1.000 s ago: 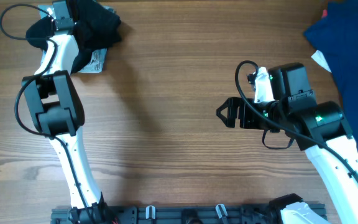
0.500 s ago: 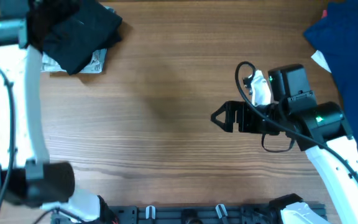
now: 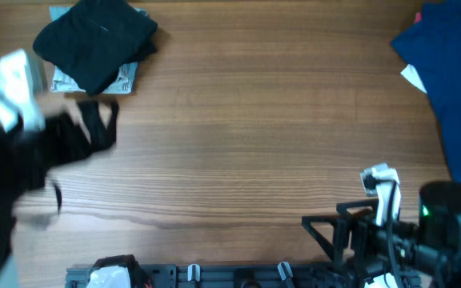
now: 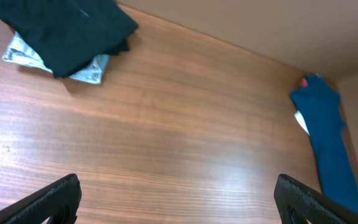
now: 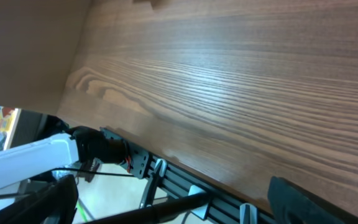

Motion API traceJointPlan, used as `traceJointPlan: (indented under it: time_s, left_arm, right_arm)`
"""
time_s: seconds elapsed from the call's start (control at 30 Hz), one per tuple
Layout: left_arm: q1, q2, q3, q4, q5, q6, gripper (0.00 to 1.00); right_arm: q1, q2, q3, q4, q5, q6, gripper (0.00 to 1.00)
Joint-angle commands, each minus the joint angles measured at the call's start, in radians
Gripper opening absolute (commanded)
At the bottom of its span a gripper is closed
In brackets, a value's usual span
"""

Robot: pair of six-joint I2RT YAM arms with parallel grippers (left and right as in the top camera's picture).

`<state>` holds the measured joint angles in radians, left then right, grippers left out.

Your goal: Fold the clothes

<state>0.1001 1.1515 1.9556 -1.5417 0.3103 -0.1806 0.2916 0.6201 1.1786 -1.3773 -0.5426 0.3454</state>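
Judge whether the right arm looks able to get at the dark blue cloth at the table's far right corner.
Probably yes. The right gripper is open and empty, and only bare wooden table lies between it and the dark blue cloth. It points away, so it must turn first.

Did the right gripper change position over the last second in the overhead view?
Yes. The right gripper has pulled back from the middle of the table, left of the blue cloth, and now sits close to the black rail at the front edge.
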Motion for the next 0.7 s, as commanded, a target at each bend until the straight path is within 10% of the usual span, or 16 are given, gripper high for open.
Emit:
traceJointPlan:
  time_s: [0.0,0.27,0.67]
  left_arm:
    - [-0.022,-0.165,0.001,-0.084,0.067,0.046,1.0]
    - [-0.022,-0.536,-0.099,-0.142,0.086,0.042,1.0]
    - [-0.022,-0.556,-0.119,-0.142,0.085,0.043,1.0]
  right_arm:
    - [0.002,-0.109,-0.001,-0.045,0.043,0.034,0.95]
    - [0.002,-0.369,-0.001,-0.075,0.254,0.21,0.99]
    - [0.002,-0.369,-0.002,-0.081,0.474,0.57,1.0]
